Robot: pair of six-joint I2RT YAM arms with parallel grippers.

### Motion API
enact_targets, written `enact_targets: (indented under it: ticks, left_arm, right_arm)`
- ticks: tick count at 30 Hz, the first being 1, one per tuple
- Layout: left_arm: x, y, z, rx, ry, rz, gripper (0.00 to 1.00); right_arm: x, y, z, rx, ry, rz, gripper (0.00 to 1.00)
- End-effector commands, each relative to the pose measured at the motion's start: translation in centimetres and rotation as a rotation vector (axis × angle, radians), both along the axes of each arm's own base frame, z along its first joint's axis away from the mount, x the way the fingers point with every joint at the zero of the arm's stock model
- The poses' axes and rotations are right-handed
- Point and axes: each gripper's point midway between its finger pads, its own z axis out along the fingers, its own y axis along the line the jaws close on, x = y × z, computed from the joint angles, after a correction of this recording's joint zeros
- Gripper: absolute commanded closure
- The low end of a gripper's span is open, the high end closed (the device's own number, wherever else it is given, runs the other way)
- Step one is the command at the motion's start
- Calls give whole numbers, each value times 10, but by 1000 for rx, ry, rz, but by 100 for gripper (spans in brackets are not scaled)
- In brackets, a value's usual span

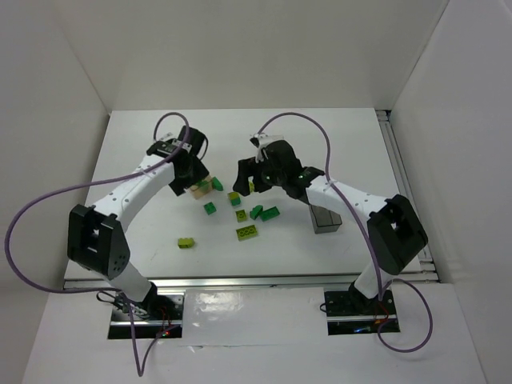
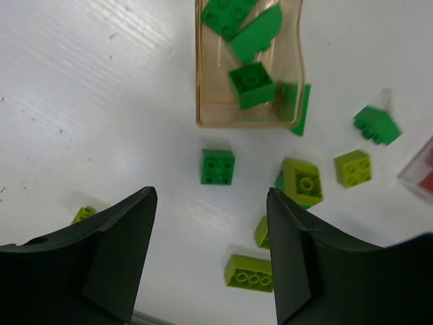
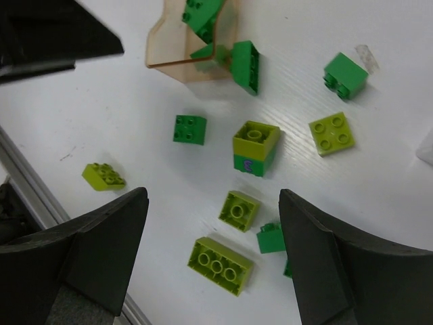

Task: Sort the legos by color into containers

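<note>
Lime and dark green legos lie scattered on the white table between the arms. My left gripper (image 2: 210, 196) hangs open and holds nothing, above a green square brick (image 2: 218, 166) and just short of the tan container (image 2: 203, 101), which holds several green bricks (image 2: 251, 84). My right gripper (image 3: 211, 200) is also open and holds nothing, hovering over a long lime brick (image 3: 220, 265) and a small lime brick (image 3: 239, 210). A lime-on-green stack (image 3: 256, 147) stands beyond them. From above, the left gripper (image 1: 198, 174) and right gripper (image 1: 246, 174) face each other over the pile.
The dark grey container (image 1: 325, 218) stands under the right forearm. A corner of a clear box with red inside (image 2: 421, 169) shows at the left wrist view's right edge. One lime brick (image 1: 186, 242) lies apart near the front edge. White walls enclose the table.
</note>
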Motion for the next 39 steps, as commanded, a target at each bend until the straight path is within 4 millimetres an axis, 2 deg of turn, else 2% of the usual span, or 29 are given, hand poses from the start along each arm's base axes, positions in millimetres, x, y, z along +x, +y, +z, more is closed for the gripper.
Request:
enact_targets:
  ticks: [1, 3, 4, 5, 6, 7, 8, 9, 10, 11, 12, 18, 23, 30, 39]
  left_arm:
    - [-20, -3, -11, 51, 39, 99, 25]
    - [-32, -7, -16, 89, 91, 95, 23]
    - [-33, -8, -24, 113, 118, 122, 23]
    - [-30, -9, -22, 111, 126, 140, 22]
    - [-39, -6, -25, 153, 172, 151, 22]
    - [-40, -8, -27, 167, 185, 172, 21]
    - [-40, -8, -38, 193, 229, 179, 21]
    - [-36, -10, -36, 194, 234, 188, 21]
    - [-40, -8, -39, 216, 269, 187, 21]
    - [-39, -14, -41, 212, 279, 186, 21]
    - [-41, -18, -50, 229, 302, 174, 21]
    - [-40, -30, -57, 206, 296, 163, 21]
    - [-37, -34, -65, 197, 302, 162, 19]
    - [-28, -49, -82, 134, 294, 135, 12]
    - [-20, -53, -100, 130, 287, 134, 12]
  right_arm:
    - [6, -23, 10, -11, -32, -74, 14]
    - [5, -34, 7, -24, -35, -105, 14]
    - [7, -38, 3, -30, -28, -114, 13]
    - [4, -40, 6, -26, -33, -114, 13]
    - [5, -44, 1, -33, -24, -123, 13]
    - [5, -44, 6, -26, -33, -123, 13]
    - [7, -48, 10, -19, -41, -134, 13]
    - [7, -51, 5, -30, -35, -142, 13]
    - [6, -51, 10, -23, -44, -142, 13]
    - [8, -55, 14, -17, -52, -151, 13]
    - [6, -56, 8, -28, -38, -151, 13]
    - [6, -62, 18, -21, -59, -156, 13]
    - [4, -63, 14, -27, -52, -156, 13]
    - [5, -67, 16, -27, -52, -165, 13]
    - [4, -66, 13, -34, -47, -151, 13]
